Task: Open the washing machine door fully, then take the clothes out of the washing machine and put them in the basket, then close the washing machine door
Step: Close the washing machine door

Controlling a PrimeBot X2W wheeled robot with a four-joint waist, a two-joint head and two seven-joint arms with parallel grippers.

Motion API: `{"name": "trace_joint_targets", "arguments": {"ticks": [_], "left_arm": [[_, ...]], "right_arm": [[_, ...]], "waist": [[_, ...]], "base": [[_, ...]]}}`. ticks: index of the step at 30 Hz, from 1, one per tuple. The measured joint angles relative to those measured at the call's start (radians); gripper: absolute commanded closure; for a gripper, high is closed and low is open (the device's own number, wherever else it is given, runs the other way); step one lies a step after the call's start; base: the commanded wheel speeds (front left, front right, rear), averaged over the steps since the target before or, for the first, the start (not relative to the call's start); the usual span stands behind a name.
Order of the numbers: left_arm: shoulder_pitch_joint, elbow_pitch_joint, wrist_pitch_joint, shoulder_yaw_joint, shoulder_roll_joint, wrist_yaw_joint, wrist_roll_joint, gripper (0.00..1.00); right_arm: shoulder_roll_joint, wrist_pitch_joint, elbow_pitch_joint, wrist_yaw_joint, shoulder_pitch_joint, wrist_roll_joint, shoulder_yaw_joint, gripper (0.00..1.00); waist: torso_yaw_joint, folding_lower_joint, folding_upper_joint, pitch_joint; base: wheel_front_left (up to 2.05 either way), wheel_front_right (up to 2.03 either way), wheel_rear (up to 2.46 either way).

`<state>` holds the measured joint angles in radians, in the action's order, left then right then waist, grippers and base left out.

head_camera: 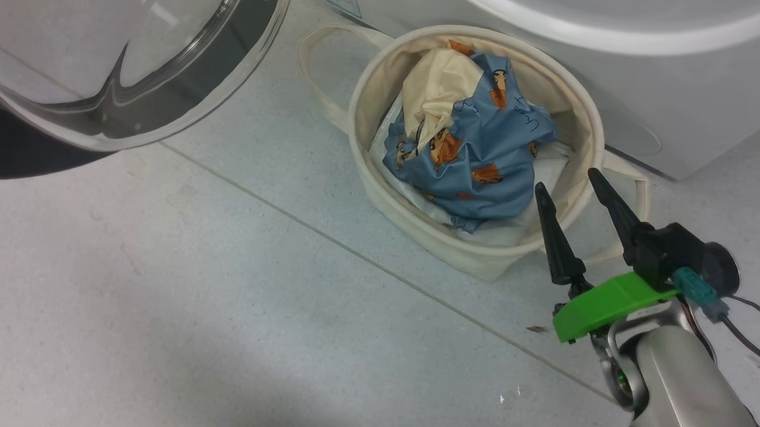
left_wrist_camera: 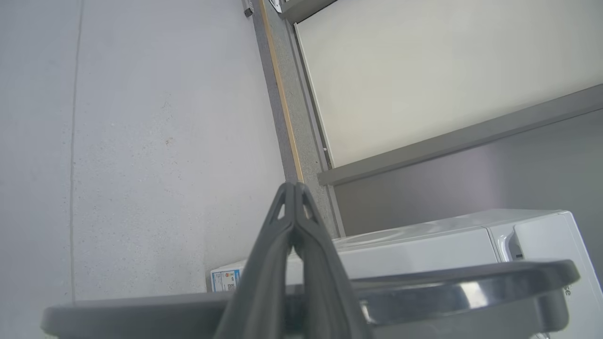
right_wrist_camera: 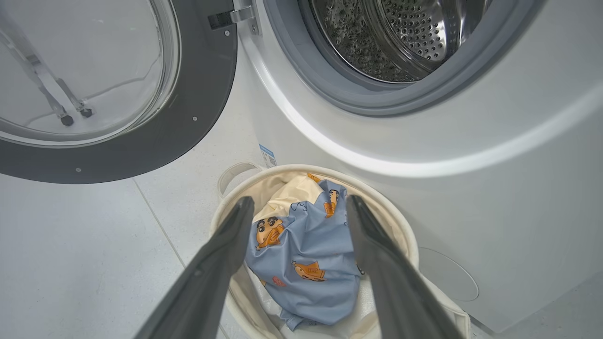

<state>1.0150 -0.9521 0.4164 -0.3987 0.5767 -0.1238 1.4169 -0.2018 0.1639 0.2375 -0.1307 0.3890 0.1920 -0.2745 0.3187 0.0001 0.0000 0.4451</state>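
Right gripper (head_camera: 567, 180) hangs with its two dark fingers spread wide and nothing between them, just above the near rim of the basket (head_camera: 362, 102). The clothes (head_camera: 481, 147) lie bundled inside. They rest on a white sheet (head_camera: 512, 232) and no part of them trails over the rim. The basket stands on the floor (head_camera: 219, 296) close against the front of the washing machine (head_camera: 685, 93), below its opening, and what shows of the drum (right_wrist_camera: 400, 37) looks bare. To the left the door (right_wrist_camera: 207, 103) is swung wide on its hinge. The left gripper (left_wrist_camera: 294, 184) has its fingers pressed together on nothing and sits by the door's dark edge, though I cannot tell whether it touches. Judging from this, only the closing remains, and the risk lies there. Shut fingers pushing on a glossy curved ring could slide off, or a weak push could leave the door unlatched. The right arm also sits near the opening, so it could be caught in the door's swing if it is not drawn back. The clothes are a soft, crumpled bundle of light blue with orange-brown cartoon figures, with a cream part folded over the top. They look limp and light — easy to snag on a finger passing low.
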Motion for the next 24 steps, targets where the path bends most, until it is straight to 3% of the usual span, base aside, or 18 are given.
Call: {"name": "trace_joint_targets", "arguments": {"ticks": [13, 24], "left_arm": [[-0.123, 0.118, 0.13, 0.128, 0.001, 0.0, -0.008, 1.0], [-0.317, 0.334, 0.289, 0.214, -0.019, 0.0, 0.038, 1.0]], "right_arm": [[0.01, 0.014, 0.038, 0.0, -0.009, 0.013, -0.025, 0.0], [0.051, 0.065, 0.143, 0.0, -0.049, 0.069, -0.072, 0.0]], "waist": [[0.005, 0.0, 0.0, -0.091], [0.003, -0.0001, 0.0, -0.229]], "base": [[0.0, 0.0, 0.0], [0.0, 0.0, 0.0]]}}
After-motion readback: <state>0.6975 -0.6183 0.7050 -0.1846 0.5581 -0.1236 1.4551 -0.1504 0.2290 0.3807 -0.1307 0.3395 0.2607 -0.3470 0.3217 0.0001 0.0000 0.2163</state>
